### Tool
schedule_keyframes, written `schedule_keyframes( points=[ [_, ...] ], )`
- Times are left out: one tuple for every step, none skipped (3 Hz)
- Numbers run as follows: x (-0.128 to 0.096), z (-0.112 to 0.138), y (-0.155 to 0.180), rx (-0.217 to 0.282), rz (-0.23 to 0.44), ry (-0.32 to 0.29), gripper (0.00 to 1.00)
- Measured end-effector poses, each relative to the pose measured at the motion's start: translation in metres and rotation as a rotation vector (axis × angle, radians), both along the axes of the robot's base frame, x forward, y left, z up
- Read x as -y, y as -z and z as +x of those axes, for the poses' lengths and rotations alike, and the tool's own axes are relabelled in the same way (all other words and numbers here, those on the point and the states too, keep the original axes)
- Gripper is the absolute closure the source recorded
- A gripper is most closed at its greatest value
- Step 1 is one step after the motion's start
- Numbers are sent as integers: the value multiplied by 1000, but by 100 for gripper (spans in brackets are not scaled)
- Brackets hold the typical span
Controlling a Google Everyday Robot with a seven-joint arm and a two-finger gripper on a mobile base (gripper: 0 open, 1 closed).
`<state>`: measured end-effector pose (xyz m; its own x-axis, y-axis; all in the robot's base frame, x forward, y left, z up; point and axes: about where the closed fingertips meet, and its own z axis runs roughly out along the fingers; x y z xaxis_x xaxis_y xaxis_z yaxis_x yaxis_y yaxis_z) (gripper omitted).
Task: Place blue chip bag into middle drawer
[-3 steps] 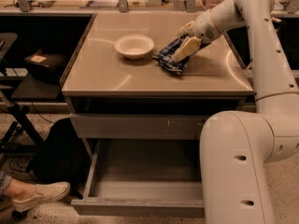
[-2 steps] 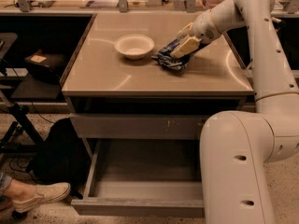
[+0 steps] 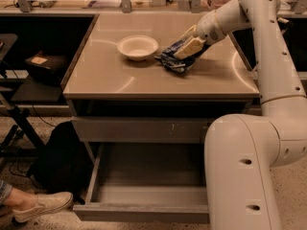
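Observation:
The blue chip bag [image 3: 173, 60], dark-blue crinkled foil, lies on the tabletop just right of the white bowl [image 3: 137, 47]. My gripper [image 3: 186, 47] comes in from the right and sits on top of the bag, its cream fingers [image 3: 192, 44] closed over the bag's upper edge. The bag's lower part still touches the table. The middle drawer [image 3: 144, 213] is pulled open below, low at the front, and its flat grey floor is bare. The closed drawer front with pale scratch marks [image 3: 139, 129] is above it.
My arm's large white links [image 3: 244, 171] stand at the table's right front and overlap the open drawer's right end. A black bag [image 3: 57, 157] and a person's shoe [image 3: 41, 205] are on the floor at left. A dark shelf unit [image 3: 33, 63] stands left of the table [image 3: 158, 83].
My gripper and the bag have shifted slightly left, toward the bowl, and the bag looks more bunched under the fingers.

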<state>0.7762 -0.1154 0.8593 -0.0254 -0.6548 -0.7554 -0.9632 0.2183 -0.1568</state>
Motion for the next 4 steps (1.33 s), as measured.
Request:
schedule_keyframes(
  points=[
    [0,0,-1,0,0,0,100],
    [12,-18,-18,-8,80,-6,100],
    [54,-50,-80,74,172,90,100],
    [90,-96,-168,203,226,245,100]
  ],
)
